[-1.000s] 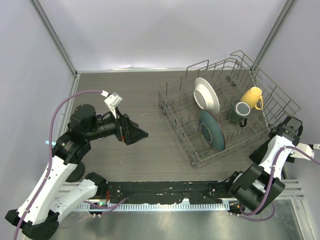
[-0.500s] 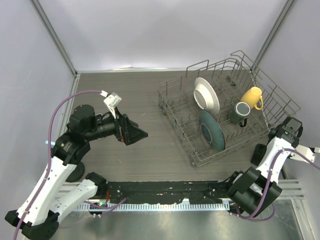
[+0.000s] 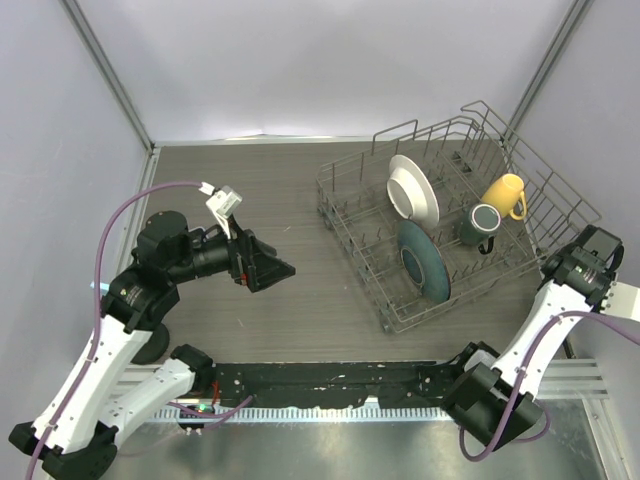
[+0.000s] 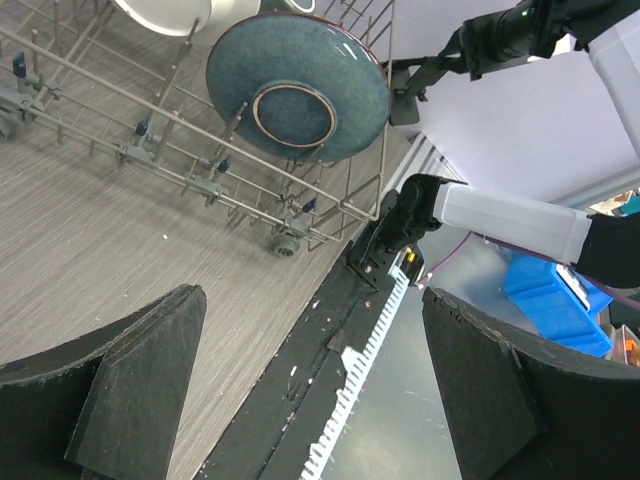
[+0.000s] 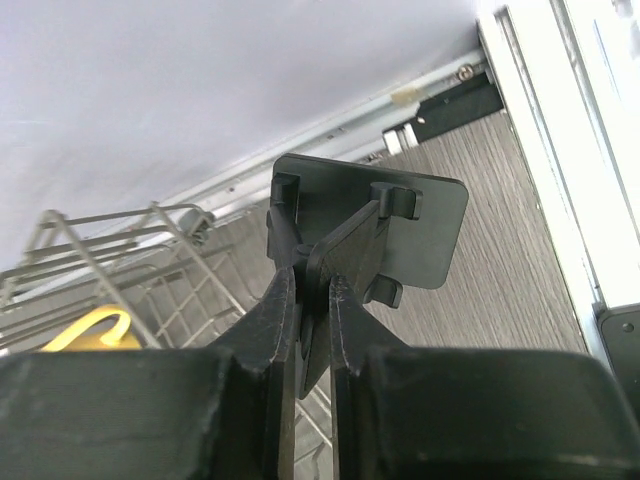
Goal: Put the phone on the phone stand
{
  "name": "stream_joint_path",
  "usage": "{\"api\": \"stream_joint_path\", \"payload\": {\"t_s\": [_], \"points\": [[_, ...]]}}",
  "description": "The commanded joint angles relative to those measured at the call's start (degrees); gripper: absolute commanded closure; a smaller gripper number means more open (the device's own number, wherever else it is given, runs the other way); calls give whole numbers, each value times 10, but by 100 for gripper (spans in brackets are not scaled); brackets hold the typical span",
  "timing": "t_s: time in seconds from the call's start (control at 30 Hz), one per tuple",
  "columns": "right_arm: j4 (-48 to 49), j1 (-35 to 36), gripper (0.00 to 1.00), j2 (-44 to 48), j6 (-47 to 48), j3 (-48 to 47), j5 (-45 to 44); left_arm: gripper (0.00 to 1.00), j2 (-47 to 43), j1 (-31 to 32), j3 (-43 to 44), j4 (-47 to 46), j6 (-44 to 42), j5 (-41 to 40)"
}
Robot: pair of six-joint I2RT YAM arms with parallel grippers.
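Observation:
In the right wrist view my right gripper [image 5: 312, 275] is shut on the phone stand [image 5: 420, 230], a black piece with a flat plate and small hooks. The fingers pinch its thin arm and hold it above the wood table by the right edge. From above, the right gripper [image 3: 597, 250] sits at the far right beside the rack, and the stand itself is hard to make out there. The left gripper [image 3: 275, 268] hovers open over the table's left half, with nothing between its fingers [image 4: 140, 390]. The phone is out of view.
A wire dish rack [image 3: 350, 215] fills the right half of the table, holding a white plate [image 3: 412, 190], a blue plate [image 3: 422, 260], a green mug [image 3: 480, 222] and a yellow mug [image 3: 503, 192]. Grey walls close in on both sides. The black base rail [image 3: 330, 378] runs along the near edge.
The right gripper has closed on the phone stand, and the right arm has swung up and out to the right. The left arm has hardly moved.

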State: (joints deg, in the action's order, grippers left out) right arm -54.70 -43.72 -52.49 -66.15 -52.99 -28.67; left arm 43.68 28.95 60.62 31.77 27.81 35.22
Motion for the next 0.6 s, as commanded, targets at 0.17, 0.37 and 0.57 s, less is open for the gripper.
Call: {"api": "stream_joint_path", "payload": {"t_s": [0.17,0.37,0.57], "points": [[-25,-2,100,67,86,-120,-51,6,-7,7,6,-14,-7,13],[-53,15,100,47,124,-240,-37,6,-10,8,6,-18,-5,14],[-43,56,100,-22,139,-381,107,6,-12,8,10,-13,-7,-8]]}}
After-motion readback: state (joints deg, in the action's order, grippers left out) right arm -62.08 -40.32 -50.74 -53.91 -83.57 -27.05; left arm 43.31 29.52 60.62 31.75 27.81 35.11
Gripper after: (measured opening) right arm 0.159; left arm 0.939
